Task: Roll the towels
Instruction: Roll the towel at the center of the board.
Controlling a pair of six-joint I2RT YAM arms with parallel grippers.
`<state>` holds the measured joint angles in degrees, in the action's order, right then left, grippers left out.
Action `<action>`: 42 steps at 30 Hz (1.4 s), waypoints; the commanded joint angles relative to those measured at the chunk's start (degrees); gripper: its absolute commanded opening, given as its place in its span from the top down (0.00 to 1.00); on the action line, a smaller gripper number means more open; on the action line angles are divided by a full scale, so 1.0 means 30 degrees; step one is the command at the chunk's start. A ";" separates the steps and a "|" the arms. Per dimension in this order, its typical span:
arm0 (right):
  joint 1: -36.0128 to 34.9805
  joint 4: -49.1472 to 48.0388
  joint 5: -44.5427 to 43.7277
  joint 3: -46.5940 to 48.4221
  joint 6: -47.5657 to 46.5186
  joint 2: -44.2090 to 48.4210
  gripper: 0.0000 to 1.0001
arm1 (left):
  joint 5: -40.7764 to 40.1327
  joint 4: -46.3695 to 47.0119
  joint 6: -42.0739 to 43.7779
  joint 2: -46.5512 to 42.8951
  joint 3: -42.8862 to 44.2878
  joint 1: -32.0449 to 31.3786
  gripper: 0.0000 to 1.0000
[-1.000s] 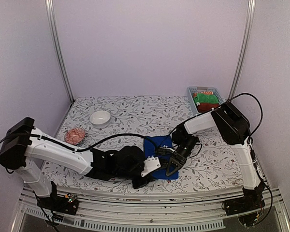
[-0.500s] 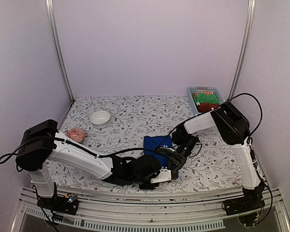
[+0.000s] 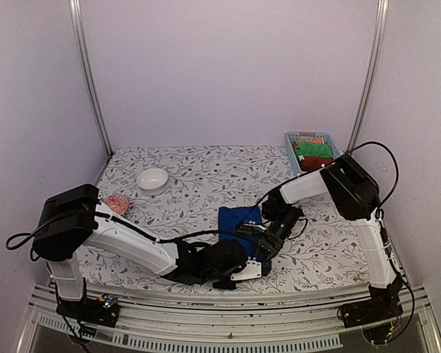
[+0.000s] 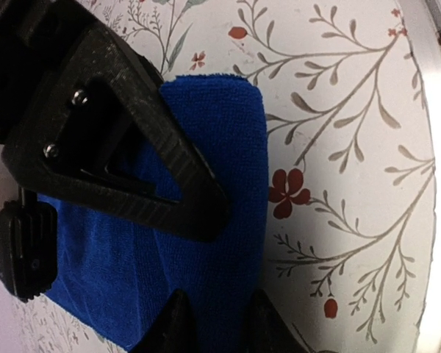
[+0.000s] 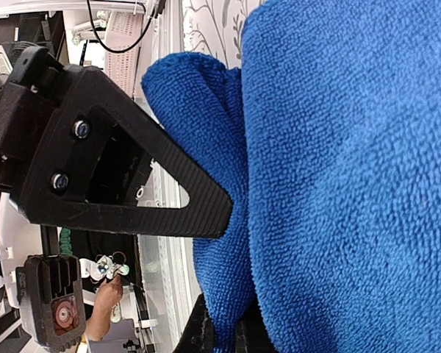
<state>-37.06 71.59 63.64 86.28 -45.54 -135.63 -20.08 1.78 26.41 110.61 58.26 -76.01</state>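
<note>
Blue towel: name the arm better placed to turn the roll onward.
Right, probably. The right gripper has its jaws shut on the folded-over near edge of the blue towel. The left gripper sits at the same edge, but whether its jaws grip the cloth is unclear.

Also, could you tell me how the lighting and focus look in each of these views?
Top external view: soft, even light, sharp throughout, hardly any shadow. Left wrist view: the blue towel looks soft, its weave lost; the printed tablecloth reads clearer. Right wrist view: the towel's pile is crisp, the left background reasonably exposed.
</note>
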 commanded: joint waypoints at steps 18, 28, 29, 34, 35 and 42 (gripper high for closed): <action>0.3549 -0.8903 -0.6952 -0.7104 0.2585 1.5085 0.67 | 1.3441 -0.9418 -0.8020 0.2469 0.4776 0.2761 0.94; -0.1582 -1.3176 -1.3040 -1.3181 0.0203 2.1430 0.57 | 2.1969 -0.7908 -1.3525 0.5171 0.6440 0.6608 0.91; -0.2393 -1.3607 -1.3855 -1.3373 0.0207 2.1324 0.56 | 2.2433 -0.7605 -1.3987 0.5304 0.6400 0.6838 0.91; -0.5285 -1.6404 -1.7924 -1.3585 0.0456 1.9031 0.54 | 2.3572 -0.5954 -1.6074 0.5434 0.5451 0.7493 0.91; -0.5588 -1.6889 -1.8384 -1.3497 0.0562 1.8424 0.53 | 2.3791 -0.5505 -1.6481 0.5348 0.5156 0.7582 0.91; -0.6887 -1.8824 -1.8949 -1.2854 0.0515 1.5003 0.49 | 2.4019 -0.4077 -1.7507 0.4927 0.4113 0.8011 0.93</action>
<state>-55.96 20.86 10.70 46.24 -43.70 -87.09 53.12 -9.19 -22.37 124.51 73.36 -52.71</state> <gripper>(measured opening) 0.510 0.095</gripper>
